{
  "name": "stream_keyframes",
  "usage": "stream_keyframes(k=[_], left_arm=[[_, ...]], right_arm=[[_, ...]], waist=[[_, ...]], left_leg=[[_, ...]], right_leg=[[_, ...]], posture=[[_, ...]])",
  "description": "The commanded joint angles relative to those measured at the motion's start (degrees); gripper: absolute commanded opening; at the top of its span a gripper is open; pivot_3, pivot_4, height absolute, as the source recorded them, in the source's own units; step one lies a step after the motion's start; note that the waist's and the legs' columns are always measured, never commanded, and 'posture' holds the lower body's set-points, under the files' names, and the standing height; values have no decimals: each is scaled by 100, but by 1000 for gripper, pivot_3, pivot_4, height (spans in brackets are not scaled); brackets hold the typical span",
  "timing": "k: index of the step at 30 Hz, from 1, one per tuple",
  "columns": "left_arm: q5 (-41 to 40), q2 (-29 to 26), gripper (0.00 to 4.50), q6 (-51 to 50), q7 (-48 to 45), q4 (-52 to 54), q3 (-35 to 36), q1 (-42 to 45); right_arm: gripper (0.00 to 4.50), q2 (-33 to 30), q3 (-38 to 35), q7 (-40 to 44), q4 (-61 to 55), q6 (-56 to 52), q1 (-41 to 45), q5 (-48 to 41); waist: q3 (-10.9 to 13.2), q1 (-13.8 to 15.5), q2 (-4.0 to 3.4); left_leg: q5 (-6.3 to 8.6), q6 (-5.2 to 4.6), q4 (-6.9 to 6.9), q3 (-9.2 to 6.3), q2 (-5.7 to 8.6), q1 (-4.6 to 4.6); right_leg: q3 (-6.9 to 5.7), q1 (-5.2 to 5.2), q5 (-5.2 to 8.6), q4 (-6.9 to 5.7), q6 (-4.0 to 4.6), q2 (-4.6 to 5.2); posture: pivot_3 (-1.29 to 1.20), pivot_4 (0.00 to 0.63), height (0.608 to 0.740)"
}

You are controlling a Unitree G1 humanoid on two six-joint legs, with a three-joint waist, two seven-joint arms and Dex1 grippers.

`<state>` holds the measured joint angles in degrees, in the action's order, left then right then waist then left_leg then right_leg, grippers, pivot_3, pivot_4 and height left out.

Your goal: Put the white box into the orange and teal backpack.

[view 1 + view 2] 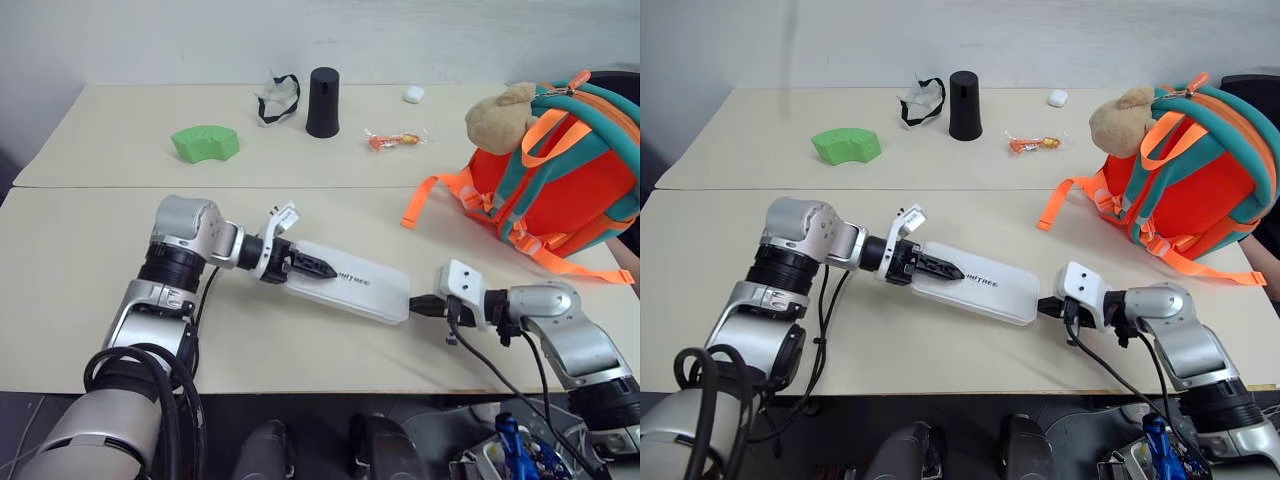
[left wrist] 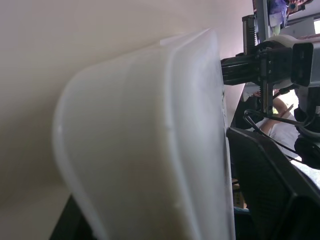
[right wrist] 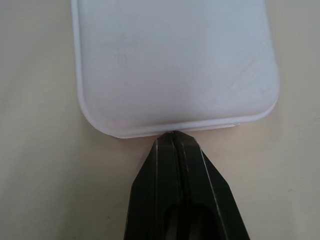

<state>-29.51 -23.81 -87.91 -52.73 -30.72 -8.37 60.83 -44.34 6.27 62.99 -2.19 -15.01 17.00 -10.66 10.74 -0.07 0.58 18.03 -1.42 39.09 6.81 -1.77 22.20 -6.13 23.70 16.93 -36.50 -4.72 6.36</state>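
left fingers (image 1: 312, 266) straddling white box (image 1: 365, 289), right fingers (image 3: 172, 137) closed, touching it

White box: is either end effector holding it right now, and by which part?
The left end effector straddles the white box at its left end, one finger over the lid; a firm hold cannot be told. The shut right end effector only touches its other end.

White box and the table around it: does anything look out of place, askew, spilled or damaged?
Nothing looks spilled or damaged. The white box lies tilted, its left end raised, and askew to the table edge, between the left gripper at one end and the shut right gripper, whose tips touch the other. The orange and teal backpack stands upright.
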Motion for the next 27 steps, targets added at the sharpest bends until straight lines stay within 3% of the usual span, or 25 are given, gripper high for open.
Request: stream_keyframes(k=[1, 4, 8, 13, 15, 19, 23, 27], left_arm=[[-119, -79, 1971, 125, -204, -13, -98, 207], [-153, -91, 1318, 184, -279, -1, -103, 199], [-375, -227, 1262, 355, -416, 480, 145, -43], [-992, -813, 1262, 1103, -793, 2078, 1115, -799], [-1243, -975, 1262, 1359, -867, 2686, 1526, -1151], [-1707, -1365, 1262, 1653, -1022, 3766, 2044, -1897], [-2174, -1492, 1262, 1872, -999, 4610, 2436, -2357], [-2714, -1309, 1262, 1686, -457, 4746, 2751, -2303]], right_arm=[[0, -40, -108, -21, -181, 82, -77, -39], [0, -30, -143, -63, -236, 56, -112, -55], [0, -20, -484, -256, -545, -223, -261, -340], [166, -57, -2162, -822, -1064, -1293, -751, -1469], [549, -73, -2860, -982, -1141, -1806, -867, -2006], [1956, -126, -3992, -1460, -1065, -2717, -766, -2899], [3318, -78, -4326, -1890, -518, -2935, -387, -3122], [4486, -11, -4017, -2265, 61, -2643, 47, -2780]], waist=[[0, 0, 0], [0, -1, 0], [0, -2, 0], [4, -14, 4], [5, -4, 3], [5, 10, 3], [5, 2, 3], [5, 1, 3]], left_leg=[[0, 0, 0, 0, 0, 0], [0, 0, 0, 0, 0, -2], [0, 2, 0, 1, -1, -1], [1, 4, 0, 0, -9, 2], [2, 6, -2, -1, -11, 3], [4, 6, -4, -6, -8, 0], [5, 2, -4, -13, -6, -2], [6, 1, -6, -10, -7, -2]], right_leg=[[0, 0, 0, 1, 0, 0], [2, -1, 0, 2, 0, 0], [3, 0, 0, -1, 0, 2], [7, 3, 0, -2, 0, 18], [7, 5, 0, -2, 1, 19], [5, -2, 1, 13, 2, 27], [3, -10, 0, 33, 2, 27], [5, -9, -1, 35, 1, 25]], posture=[[0, 150, 740], [0, 150, 740], [0, 150, 740], [0, 150, 740], [0, 150, 740], [0, 150, 740], [0, 150, 740], [0, 150, 740]])
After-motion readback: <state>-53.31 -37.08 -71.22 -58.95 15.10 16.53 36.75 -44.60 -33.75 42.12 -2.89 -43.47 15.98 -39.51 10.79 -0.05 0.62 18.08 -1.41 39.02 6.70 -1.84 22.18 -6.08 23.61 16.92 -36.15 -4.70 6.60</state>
